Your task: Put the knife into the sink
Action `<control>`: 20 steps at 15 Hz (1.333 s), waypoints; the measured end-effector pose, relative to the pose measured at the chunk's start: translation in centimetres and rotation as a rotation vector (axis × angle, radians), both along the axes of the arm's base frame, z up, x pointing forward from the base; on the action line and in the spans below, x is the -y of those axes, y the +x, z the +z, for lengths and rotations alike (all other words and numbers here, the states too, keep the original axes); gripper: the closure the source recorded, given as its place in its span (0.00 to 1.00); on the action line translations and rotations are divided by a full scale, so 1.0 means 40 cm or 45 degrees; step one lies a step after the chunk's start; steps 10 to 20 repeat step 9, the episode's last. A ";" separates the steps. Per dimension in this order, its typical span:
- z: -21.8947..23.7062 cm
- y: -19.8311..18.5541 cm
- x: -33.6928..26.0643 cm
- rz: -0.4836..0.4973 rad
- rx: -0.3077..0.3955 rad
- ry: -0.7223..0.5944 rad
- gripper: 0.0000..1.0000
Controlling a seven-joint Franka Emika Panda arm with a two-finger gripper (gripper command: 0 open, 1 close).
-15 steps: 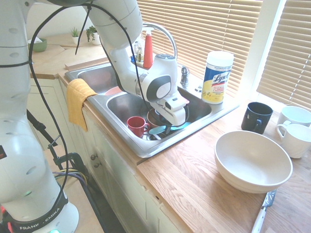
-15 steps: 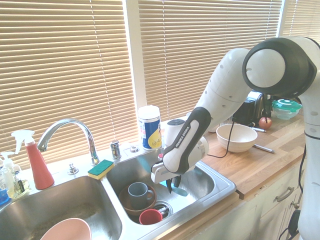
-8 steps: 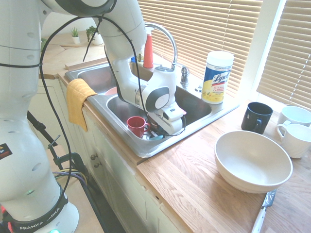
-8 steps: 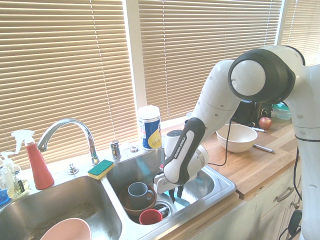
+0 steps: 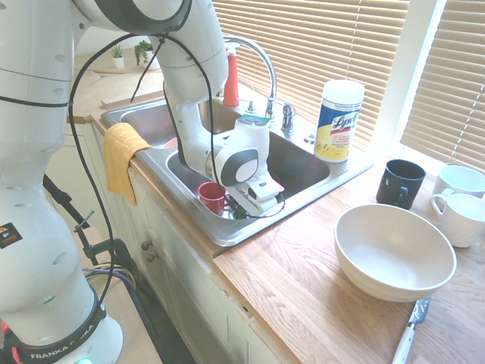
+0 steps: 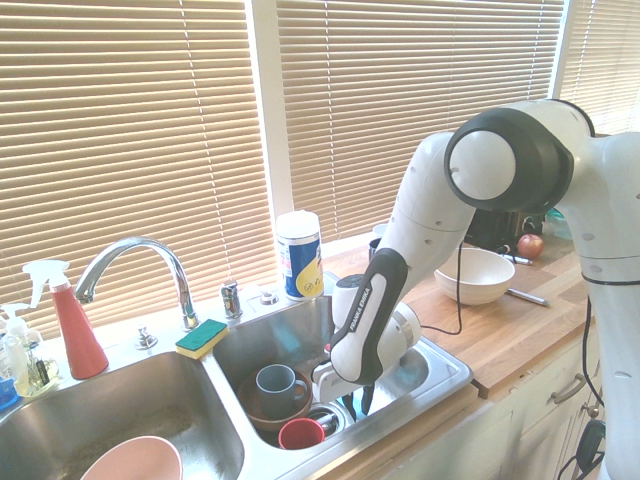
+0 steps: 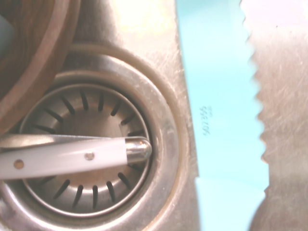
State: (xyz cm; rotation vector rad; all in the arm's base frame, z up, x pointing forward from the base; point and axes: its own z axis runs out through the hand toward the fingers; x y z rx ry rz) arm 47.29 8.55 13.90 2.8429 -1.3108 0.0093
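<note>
The turquoise knife (image 7: pixel 221 96) fills the wrist view, its serrated edge just above the steel floor beside the drain (image 7: pixel 159 139). My gripper (image 6: pixel 358 400) is low inside the right basin of the two-basin sink (image 6: pixel 440 385), fingers close together on the knife. In the first exterior view the arm's hand (image 5: pixel 254 186) hides the fingers and the knife inside the sink (image 5: pixel 303 189). The curved chrome faucet (image 6: pixel 130 250) stands behind the basins.
In the same basin sit a red cup (image 6: pixel 300 433), a grey mug (image 6: pixel 277 383) in a brown bowl, and a white-handled utensil (image 7: pixel 72 156) across the drain. A pink bowl (image 6: pixel 130 460) lies in the left basin. The big bowl (image 5: pixel 394 250) stands on the counter.
The arm has lowered the gripper and knife from higher in the basin down to the sink floor near the drain. The knife is now hidden in the first exterior view.
</note>
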 end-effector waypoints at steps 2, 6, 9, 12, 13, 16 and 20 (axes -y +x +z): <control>0.002 -0.001 0.000 0.001 0.004 0.002 0.00; 0.162 0.040 -0.005 0.030 0.104 -0.004 0.00; 0.403 0.059 -0.003 0.038 0.146 -0.027 0.00; 0.403 0.059 -0.003 0.038 0.146 -0.027 0.00; 0.403 0.059 -0.003 0.038 0.146 -0.027 0.00; 0.403 0.059 -0.003 0.038 0.146 -0.027 0.00; 0.403 0.059 -0.003 0.038 0.146 -0.027 0.00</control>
